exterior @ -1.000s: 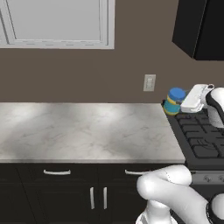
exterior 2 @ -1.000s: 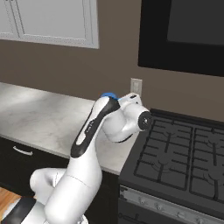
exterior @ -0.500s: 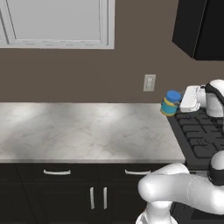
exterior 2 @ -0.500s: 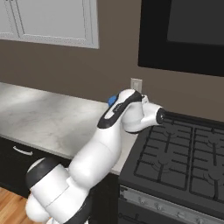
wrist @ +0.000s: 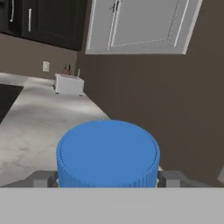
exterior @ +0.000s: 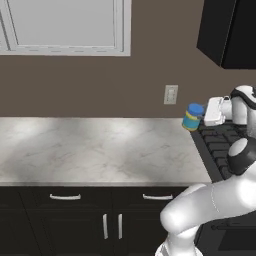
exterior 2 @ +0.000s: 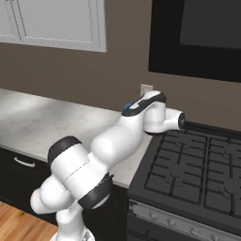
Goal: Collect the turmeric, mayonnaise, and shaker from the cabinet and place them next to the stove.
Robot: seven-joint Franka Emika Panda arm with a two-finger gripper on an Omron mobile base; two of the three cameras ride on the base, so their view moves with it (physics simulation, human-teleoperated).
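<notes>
The mayonnaise [exterior: 191, 118], a stout jar with a blue lid and a blue-and-yellow label, hangs just above the counter's right end, close to the wall. My gripper [exterior: 202, 115] reaches in from the right and is shut on it. Just right of the jar lies the stove [exterior: 222, 146] with its black grates, also seen from the other side [exterior 2: 197, 164]. In the hand view the blue lid [wrist: 108, 153] sits between my two fingertips [wrist: 41, 178]. The black cabinet [exterior: 227, 30] hangs at the upper right. Turmeric and shaker are out of view.
The marble counter [exterior: 95, 145] runs left from the stove. A wall outlet [exterior: 170, 94] sits just left of the jar. White cabinet doors [exterior: 65, 25] hang above. A white toaster [wrist: 69, 84] stands far down the counter. My own arm [exterior 2: 117, 141] hides the counter beside the stove.
The jar has shifted slightly left, off the stove's edge toward the counter end, still in my grip. My arm's elbow has swung round and forward.
</notes>
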